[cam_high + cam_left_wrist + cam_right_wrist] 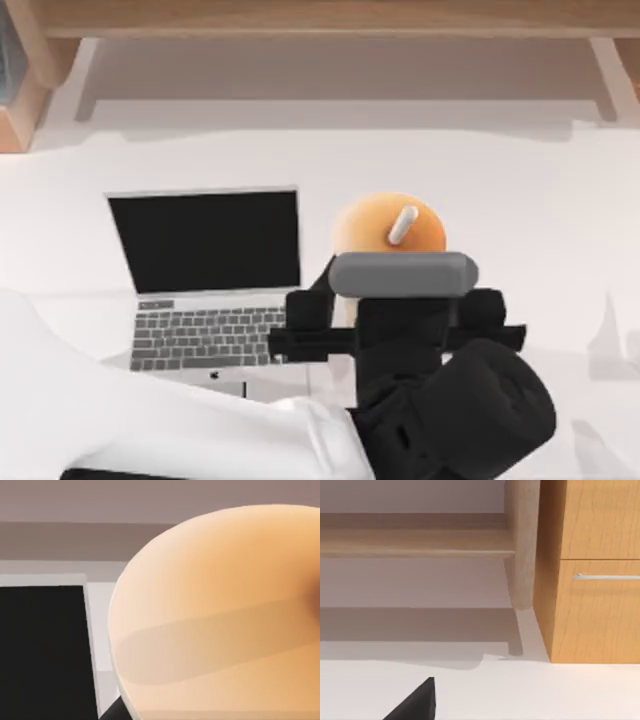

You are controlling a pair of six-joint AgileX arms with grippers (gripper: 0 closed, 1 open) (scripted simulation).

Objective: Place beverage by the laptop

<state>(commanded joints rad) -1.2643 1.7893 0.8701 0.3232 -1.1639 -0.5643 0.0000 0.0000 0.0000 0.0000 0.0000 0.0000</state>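
Well along, by the look of it: beverage (388, 225) already brought just to the right of the laptop (207, 280), near the screen's right edge, with the left gripper (395, 300) right at its near side. Whether the cup rests on the tabletop (540, 200) or hangs slightly above cannot be told, nor whether the gripper clasps it or has let go, the fingers being hidden under the wrist's grey bar and black body. Left to do, probably: setting down if not yet down, release, and retreat of the arm.

Beverage: rounded orange dome, smooth and matte, short white stub leaning from the top; seen close from the left wrist as a broad pale-orange curve (215, 615) beside the black screen (42, 650). Laptop: thin, flat, silver-white shell, glossy black screen standing open, grey keys in neat rows. Tabletop: plain white, smooth. Right gripper (412, 702) parked, a dark tip seen near a warm wood-grain cabinet (595, 580) with a slim metal handle.
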